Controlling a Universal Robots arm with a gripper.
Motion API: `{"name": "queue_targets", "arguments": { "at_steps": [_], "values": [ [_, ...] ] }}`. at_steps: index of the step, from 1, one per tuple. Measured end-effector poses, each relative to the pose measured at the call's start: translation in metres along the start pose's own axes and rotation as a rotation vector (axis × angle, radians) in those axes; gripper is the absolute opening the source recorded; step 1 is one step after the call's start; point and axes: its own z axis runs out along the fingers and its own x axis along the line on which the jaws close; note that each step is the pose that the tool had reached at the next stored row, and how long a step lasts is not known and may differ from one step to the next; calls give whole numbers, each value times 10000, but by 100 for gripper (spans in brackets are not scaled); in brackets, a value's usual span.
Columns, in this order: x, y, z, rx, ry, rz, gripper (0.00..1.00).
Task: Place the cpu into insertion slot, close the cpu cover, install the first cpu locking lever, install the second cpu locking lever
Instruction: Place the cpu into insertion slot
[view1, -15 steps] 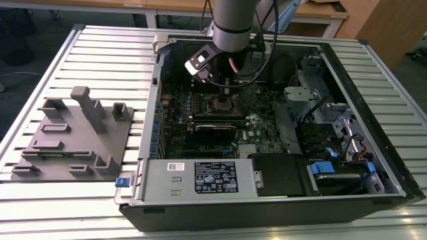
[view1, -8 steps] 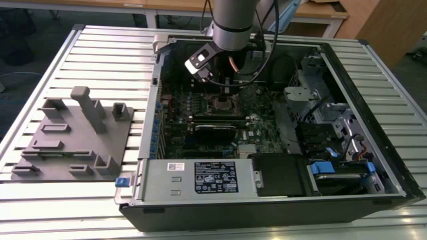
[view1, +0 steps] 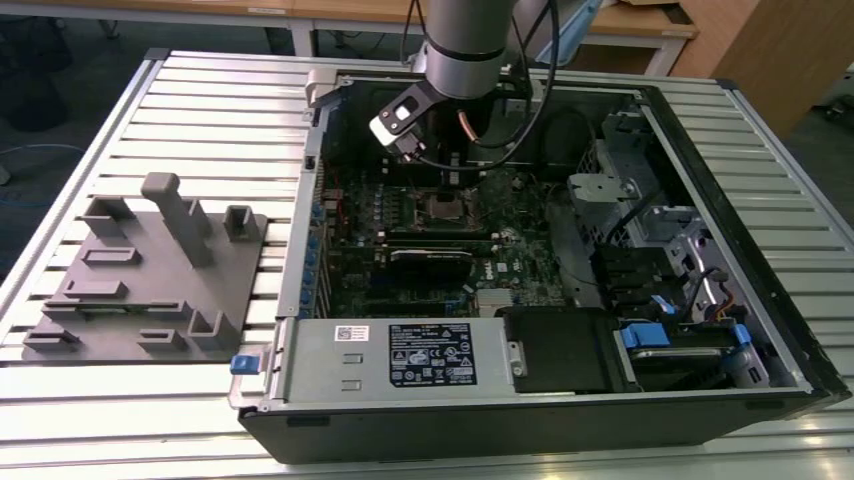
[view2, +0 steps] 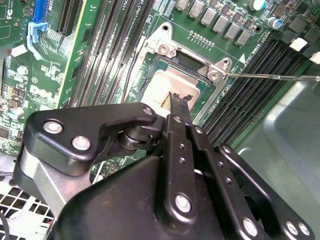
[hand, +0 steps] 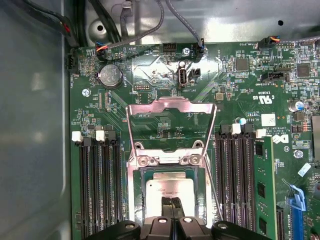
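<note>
First wrist view has the end effector (hand: 172, 206), fingers together, over the chip (hand: 169, 192) lying in its socket (hand: 170, 169), cover (hand: 172, 106) raised; seating it flat and square seems what matters.

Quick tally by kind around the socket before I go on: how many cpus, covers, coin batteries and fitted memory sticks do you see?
cpu: 1
cover: 1, swung open
coin battery: 1
memory stick: 1
Total: 4
</note>
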Motion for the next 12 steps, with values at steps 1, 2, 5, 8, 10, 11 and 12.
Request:
{"name": "queue_targets", "arguments": {
  "at_steps": [1, 2, 5, 8, 10, 11, 12],
  "values": [
    [0, 0, -1, 0, -4, -1, 10],
    [0, 0, -2, 0, -6, 0, 10],
    [0, 0, -10, 1, -8, 0, 10],
    [0, 0, -12, -2, -3, 0, 10],
    [0, 1, -27, -1, -5, 0, 10],
    [0, 1, -28, -1, -5, 0, 10],
    [0, 1, -29, 0, -6, 0, 10]
  ]
}}
